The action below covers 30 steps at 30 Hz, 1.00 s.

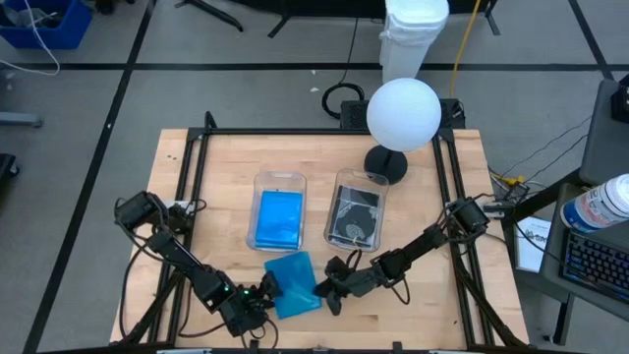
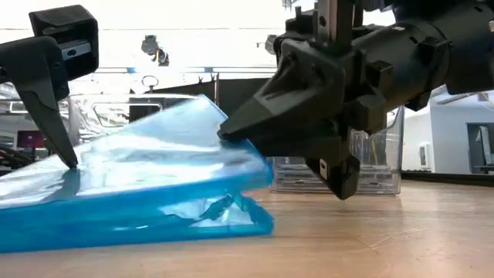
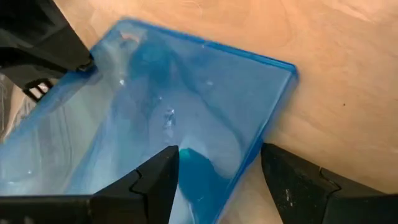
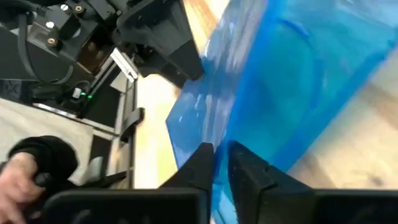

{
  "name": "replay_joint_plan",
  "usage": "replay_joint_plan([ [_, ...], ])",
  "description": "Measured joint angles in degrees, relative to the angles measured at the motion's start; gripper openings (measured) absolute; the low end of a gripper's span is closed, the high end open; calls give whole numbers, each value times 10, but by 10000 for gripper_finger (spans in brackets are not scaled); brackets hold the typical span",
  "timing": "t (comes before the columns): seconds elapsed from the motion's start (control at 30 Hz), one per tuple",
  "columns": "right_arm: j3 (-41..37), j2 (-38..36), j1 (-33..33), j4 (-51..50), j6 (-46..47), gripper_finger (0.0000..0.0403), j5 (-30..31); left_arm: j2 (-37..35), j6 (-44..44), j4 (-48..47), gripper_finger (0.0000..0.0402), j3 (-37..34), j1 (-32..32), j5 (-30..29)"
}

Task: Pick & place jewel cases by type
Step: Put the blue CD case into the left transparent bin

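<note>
At the counter's near edge: I have both hands on one blue jewel case (image 1: 293,283), which lies between them just in front of the two bins.
Right hand (image 1: 332,291): I see its fingers nearly pressed together on the case's edge, pinching the upper leaf so it lifts off the counter (image 1: 432,310).
Left hand (image 1: 263,295): spread wide, one finger tip resting on the opposite side; I judge it is there to steady the case so it does not slide.
Case: tilted, gaping open like a wedge in the low view.
Blue bin (image 1: 278,212): already holds blue cases, so I judge this one belongs there.
Clear bin (image 1: 356,209): holds a dark case with a disc.
Risk: the thin leaf could slip from so narrow a pinch.
</note>
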Motion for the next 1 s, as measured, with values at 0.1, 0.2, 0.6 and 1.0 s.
replay_joint_plan([
  [0.1, 0, 0, 3, 0, -26, 14, 12, -1, -27, 0, 232, 0, -6, -20],
  [0.2, 0, 0, 9, 3, -56, 25, 30, -13, -69, -18, 232, 0, -18, -49],
  [0.6, 0, 0, 67, 78, -286, 17, 109, -181, -250, -52, 232, -1, -92, -51],
  [1.0, 14, 0, 90, 83, -527, 15, 204, -222, -451, -56, 232, 0, -93, -164],
])
